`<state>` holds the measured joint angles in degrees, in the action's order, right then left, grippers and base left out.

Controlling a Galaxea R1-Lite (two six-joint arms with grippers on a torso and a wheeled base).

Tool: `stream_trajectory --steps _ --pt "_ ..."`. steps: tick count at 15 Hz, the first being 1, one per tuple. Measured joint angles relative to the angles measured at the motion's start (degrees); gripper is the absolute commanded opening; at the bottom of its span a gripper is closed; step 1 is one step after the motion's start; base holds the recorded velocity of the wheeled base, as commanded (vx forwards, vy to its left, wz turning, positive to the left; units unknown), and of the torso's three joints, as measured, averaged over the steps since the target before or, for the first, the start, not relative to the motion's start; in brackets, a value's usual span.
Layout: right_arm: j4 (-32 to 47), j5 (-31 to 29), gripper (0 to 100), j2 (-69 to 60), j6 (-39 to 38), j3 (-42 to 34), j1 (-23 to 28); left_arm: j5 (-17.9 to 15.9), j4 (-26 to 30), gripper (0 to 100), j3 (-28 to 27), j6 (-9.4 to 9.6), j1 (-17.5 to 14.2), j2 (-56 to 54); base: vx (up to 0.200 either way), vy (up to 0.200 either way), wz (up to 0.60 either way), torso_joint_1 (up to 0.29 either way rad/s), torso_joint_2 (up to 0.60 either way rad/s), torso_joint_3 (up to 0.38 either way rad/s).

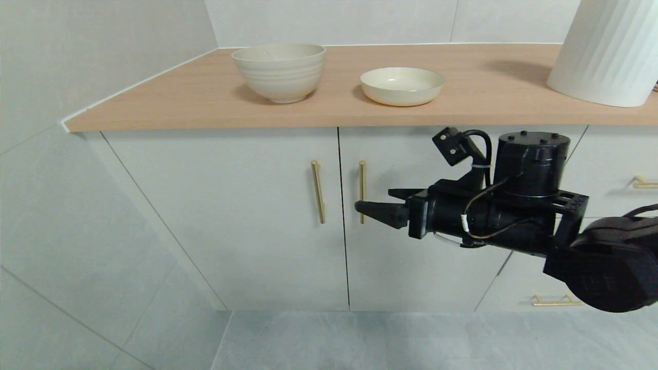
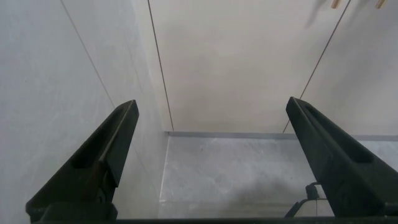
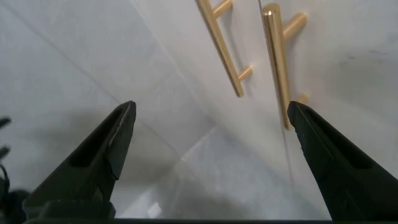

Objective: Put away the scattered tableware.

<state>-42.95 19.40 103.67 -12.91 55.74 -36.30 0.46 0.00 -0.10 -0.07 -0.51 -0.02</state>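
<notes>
A large ribbed beige bowl (image 1: 280, 72) and a shallow cream bowl (image 1: 402, 85) stand apart on the wooden countertop (image 1: 205, 108). Below the counter, my right gripper (image 1: 372, 204) is level with the cabinet doors, its tip just in front of the right door's gold handle (image 1: 362, 191). In the right wrist view this gripper (image 3: 211, 112) is open and holds nothing, with both gold handles (image 3: 277, 62) ahead of it. My left gripper (image 2: 212, 106) is open and empty too, facing the foot of a cabinet and the floor.
A tall white ribbed container (image 1: 606, 51) stands at the counter's right end. The left door's handle (image 1: 318, 191) hangs beside the right one. More gold handles (image 1: 558, 300) sit on the drawers at the right. A tiled wall (image 1: 77, 180) closes the left side.
</notes>
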Motion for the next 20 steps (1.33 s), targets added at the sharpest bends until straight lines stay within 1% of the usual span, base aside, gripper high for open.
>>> stream_trajectory --steps 2,4,6,7,10,12,15,20 --pt "-0.6 -0.2 100 3.0 -1.8 1.9 -0.4 0.0 0.0 100 0.0 0.00 0.0 0.0 0.000 0.000 0.00 0.000 0.00 0.000" --pt "-7.0 -0.6 100 5.7 -4.4 2.6 -0.5 0.0 0.0 100 0.0 0.00 0.0 0.0 0.000 0.000 0.00 0.000 0.00 0.000" --pt "-11.0 -2.5 100 8.2 -6.7 3.3 -0.5 0.0 0.0 100 0.0 0.00 0.0 0.0 0.000 0.000 0.00 0.000 0.00 0.000" --pt "-11.7 -4.0 100 9.4 -6.9 4.1 -0.5 0.0 0.0 100 0.0 0.00 0.0 0.0 0.000 0.000 0.00 0.000 0.00 0.000" --pt "-12.0 -5.9 100 12.0 -7.2 6.5 -0.6 0.0 0.0 100 0.0 0.00 0.0 0.0 0.000 0.000 0.00 0.000 0.00 0.000" --pt "-12.4 -6.1 100 13.1 -7.4 7.3 -0.6 0.0 0.0 100 0.0 0.00 0.0 0.0 0.000 0.000 0.00 0.000 0.00 0.000" --pt "-16.0 -6.5 100 14.7 -8.5 7.5 -0.7 0.0 0.0 100 0.0 0.00 0.0 0.0 0.000 0.000 0.00 0.000 0.00 0.000" --pt "-16.5 -6.5 100 15.9 -9.7 7.9 -1.7 0.0 0.0 100 0.0 0.00 0.0 0.0 0.000 0.000 0.00 0.000 0.00 0.000"
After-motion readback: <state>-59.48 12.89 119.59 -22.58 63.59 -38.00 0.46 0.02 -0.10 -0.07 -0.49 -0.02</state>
